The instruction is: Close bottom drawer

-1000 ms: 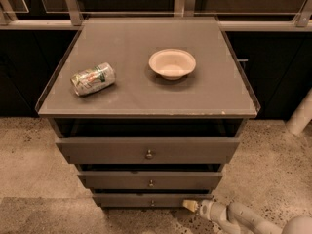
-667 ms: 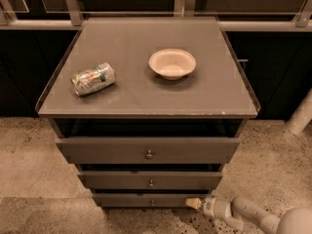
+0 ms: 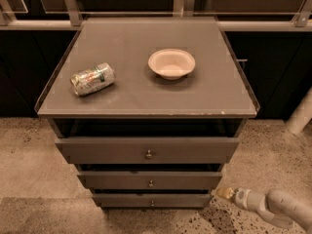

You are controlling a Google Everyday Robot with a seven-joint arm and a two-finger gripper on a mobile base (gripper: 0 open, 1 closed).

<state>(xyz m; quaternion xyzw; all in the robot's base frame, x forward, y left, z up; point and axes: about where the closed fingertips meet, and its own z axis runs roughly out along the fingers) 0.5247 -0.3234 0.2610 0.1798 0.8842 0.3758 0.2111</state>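
Note:
The bottom drawer [image 3: 126, 200] is the lowest and narrowest grey-brown front of the cabinet, with a tiny round knob [image 3: 152, 203] at its centre. Its front sits below and slightly behind the middle drawer's front [image 3: 122, 180]. The gripper [image 3: 223, 193] comes in from the lower right on a pale arm [image 3: 278, 209]. It is low over the floor, just right of the bottom drawer's right end, with a small gap between them. It holds nothing that I can see.
The widest top drawer [image 3: 107, 151] stands pulled out under the cabinet top [image 3: 146, 101]. On that top lie a crushed can [image 3: 92, 79] at the left and a pale bowl [image 3: 171, 63]. A white post [image 3: 301, 113] stands at the right. The floor is speckled.
The gripper has moved to the right and a little up, from in front of the bottom drawer's right part to just beyond its right end. The drawers look unchanged.

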